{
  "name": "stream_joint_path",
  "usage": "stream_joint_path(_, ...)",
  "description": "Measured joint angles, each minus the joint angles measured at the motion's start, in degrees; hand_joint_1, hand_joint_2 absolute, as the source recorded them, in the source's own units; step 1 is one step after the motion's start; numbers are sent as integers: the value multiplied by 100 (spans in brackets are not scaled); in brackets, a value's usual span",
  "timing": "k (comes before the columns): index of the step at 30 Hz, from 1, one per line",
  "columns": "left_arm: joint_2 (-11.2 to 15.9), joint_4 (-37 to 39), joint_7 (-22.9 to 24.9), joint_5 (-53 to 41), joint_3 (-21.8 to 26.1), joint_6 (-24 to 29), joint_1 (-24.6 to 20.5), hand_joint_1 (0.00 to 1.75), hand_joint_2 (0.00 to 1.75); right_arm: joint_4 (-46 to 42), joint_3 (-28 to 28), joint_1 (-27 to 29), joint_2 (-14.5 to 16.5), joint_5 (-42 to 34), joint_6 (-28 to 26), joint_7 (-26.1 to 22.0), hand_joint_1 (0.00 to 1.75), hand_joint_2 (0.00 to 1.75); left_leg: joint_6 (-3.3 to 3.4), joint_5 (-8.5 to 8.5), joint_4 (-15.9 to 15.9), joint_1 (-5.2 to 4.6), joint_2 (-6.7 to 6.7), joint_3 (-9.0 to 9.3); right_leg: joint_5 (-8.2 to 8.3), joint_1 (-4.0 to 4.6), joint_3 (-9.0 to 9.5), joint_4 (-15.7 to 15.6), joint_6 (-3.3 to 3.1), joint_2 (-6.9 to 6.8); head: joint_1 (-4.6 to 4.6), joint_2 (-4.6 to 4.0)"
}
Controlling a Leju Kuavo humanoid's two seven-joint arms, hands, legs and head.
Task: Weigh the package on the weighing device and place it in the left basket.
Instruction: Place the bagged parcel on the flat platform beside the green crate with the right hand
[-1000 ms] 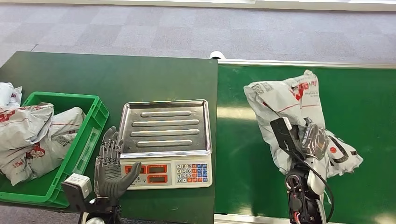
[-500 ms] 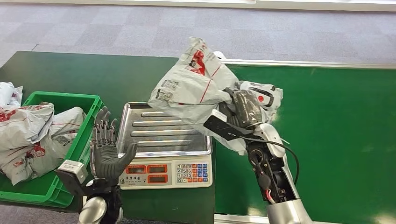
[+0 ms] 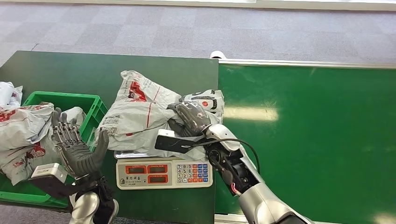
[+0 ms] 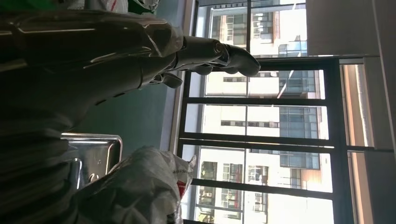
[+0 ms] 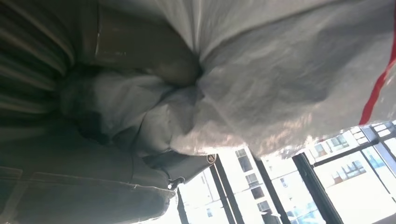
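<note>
1. Package (image 3: 140, 119): grey-white plastic mailer bag with red print, lying across the tray of the scale (image 3: 163, 175); covers the tray almost fully and overhangs its far and left edges.
2. Right hand (image 3: 190, 117): fingers closed on a bunched fold at the bag's right end; right wrist view confirms crumpled film gathered into the palm.
3. Left hand (image 3: 74, 144): raised, fingers spread, palm toward the bag, holding nothing; stands between scale and green basket (image 3: 95, 105), just beside the bag's left edge.
4. Handling, judged: soft, limp, creased film; likely light, contents unseen. Sags and folds where unsupported. Surface glossy, so probably slippery under flat contact.
5. Hold, judged: gathered fold at 1 end grips best; flat pinch on smooth film apt to slide. Support from the left hand under the overhanging end advisable for the transfer.
6. Basket already holds several similar bags (image 3: 28, 135); room remaining at the near side.
7. Scale displays unreadable.
</note>
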Motion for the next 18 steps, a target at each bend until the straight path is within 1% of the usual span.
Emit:
stream_joint_path(1,-1,-31,0,43,36,28,11,0,175,76,45,-10,21,-3,-49,-7,0,175,0,0,0,0,1,0,0,0,0,0,0,0,1,0)
stream_joint_path(6,-3,-179,0,127,202,76,116,0,175,297,152,-9,56,-100,-359,-95,0,175,0,0,0,-1,1,-1,0,-1,-1,0,0,0,1,0)
stream_joint_path(11,-25,-382,0,-42,319,135,287,0,175,312,119,60,26,-420,-683,-265,0,175,0,-1,0,0,2,0,0,-1,-4,-1,0,1,2,0)
stream_joint_path(15,-41,-460,-1,-271,339,170,418,0,175,10,-80,270,-38,-994,-731,-552,0,175,0,-1,0,0,2,0,0,-1,-4,-1,0,1,1,0)
stream_joint_path(18,-41,-463,-1,-428,321,133,459,0,175,-427,-289,492,-113,-1558,-551,-783,0,175,0,-1,0,-1,2,0,0,-1,-4,-2,0,1,2,0)
